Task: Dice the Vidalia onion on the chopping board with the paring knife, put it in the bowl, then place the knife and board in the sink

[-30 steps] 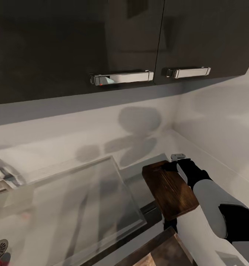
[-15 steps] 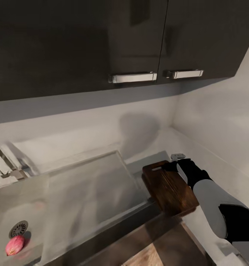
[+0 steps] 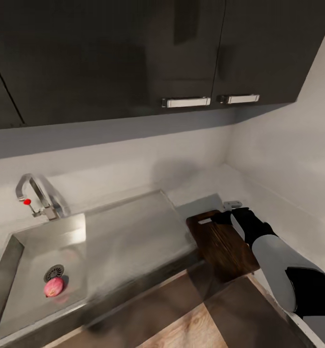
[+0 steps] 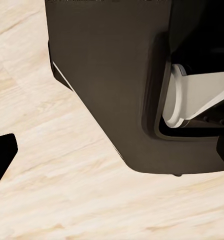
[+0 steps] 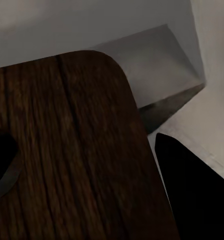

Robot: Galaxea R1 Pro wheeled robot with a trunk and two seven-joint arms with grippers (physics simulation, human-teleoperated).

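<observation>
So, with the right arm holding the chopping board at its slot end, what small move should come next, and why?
Probably lower the chopping board flat onto the countertop. The right gripper holds its slot end, part of it hangs past the counter's front edge, and the onion sits in the sink uncut.

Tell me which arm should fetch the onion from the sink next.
Left, probably. The right end effector is at the chopping board, apparently gripping its handle end, while the onion lies by the drain on the robot's left side.
</observation>
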